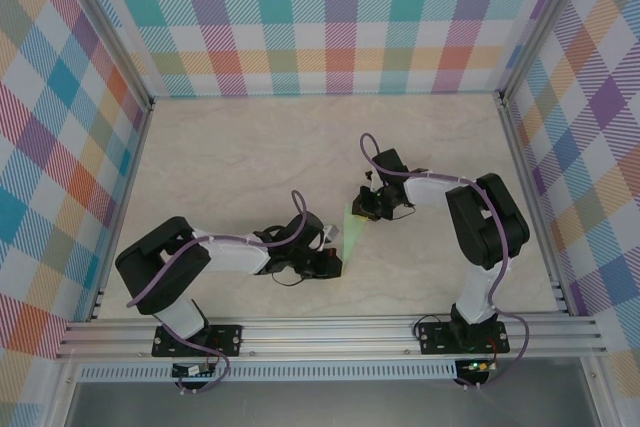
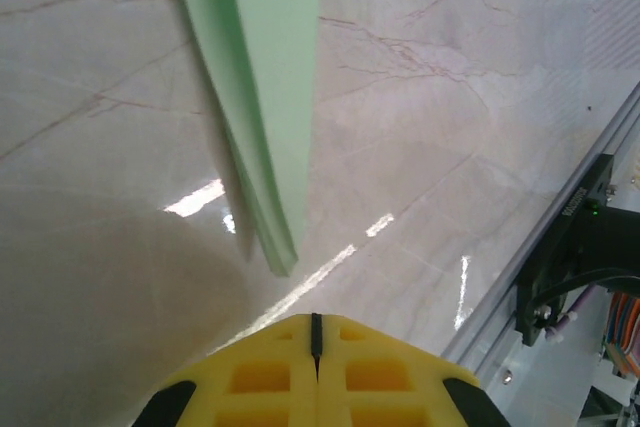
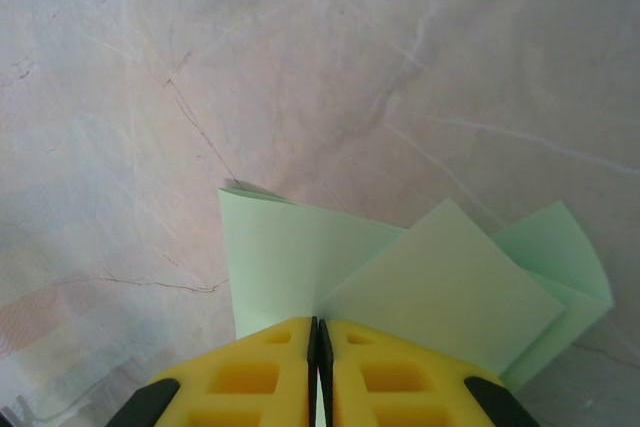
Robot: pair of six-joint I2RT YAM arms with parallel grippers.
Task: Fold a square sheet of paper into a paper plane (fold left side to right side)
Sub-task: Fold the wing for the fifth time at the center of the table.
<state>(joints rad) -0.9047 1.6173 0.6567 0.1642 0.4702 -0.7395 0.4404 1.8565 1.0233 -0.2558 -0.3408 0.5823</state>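
Right pincer (image 3: 318,325) pinches the paper plane (image 3: 430,292); left pincer (image 2: 316,322) sits pressed together near it.

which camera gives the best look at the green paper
Right wrist: the green paper lies close up, its overlapping folded layers plain, pinched in the right claw. Left wrist shows it as a narrow edge-on strip; top external as a small green sliver.
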